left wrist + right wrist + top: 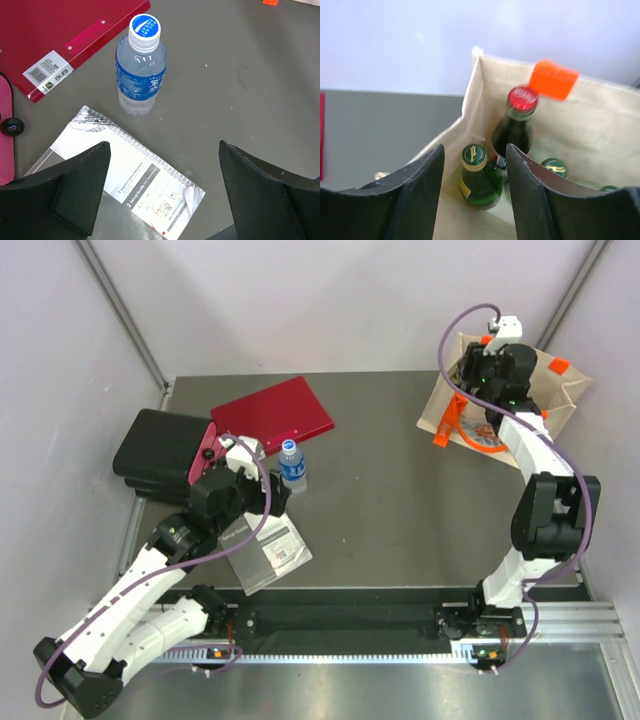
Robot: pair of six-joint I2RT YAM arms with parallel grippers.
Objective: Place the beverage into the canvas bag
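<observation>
Desk [400,520], dark grey, carries everything. Bag [566,392] stands at its far right corner, beige with orange tabs, its mouth open upward. Black case [155,450] lies at the far left, and a red folder [275,412] lies flat just beside it, toward the middle. Booklet [265,552], in a clear plastic sleeve, lies near the front left, under the left arm.

Right pincer [474,150] hangs over the bag's mouth, jaws parted and grasping nothing. Left pincer [164,160] hovers above the booklet with jaws spread wide, also empty.

Inside the bag, a dark bottle [517,125] with a red cap stands near the inner wall, below an orange tab [553,79]. A green bottle [479,182] with a green-and-gold cap stands just beside it, right under the gap between the right pincer's jaws and touching neither jaw. More green caps [553,166] show deeper in, to the right. On the desk, a water bottle [141,70], clear with a blue label and a white-and-blue cap, stands upright between folder and booklet, just ahead of the left pincer and well apart from the bag.
</observation>
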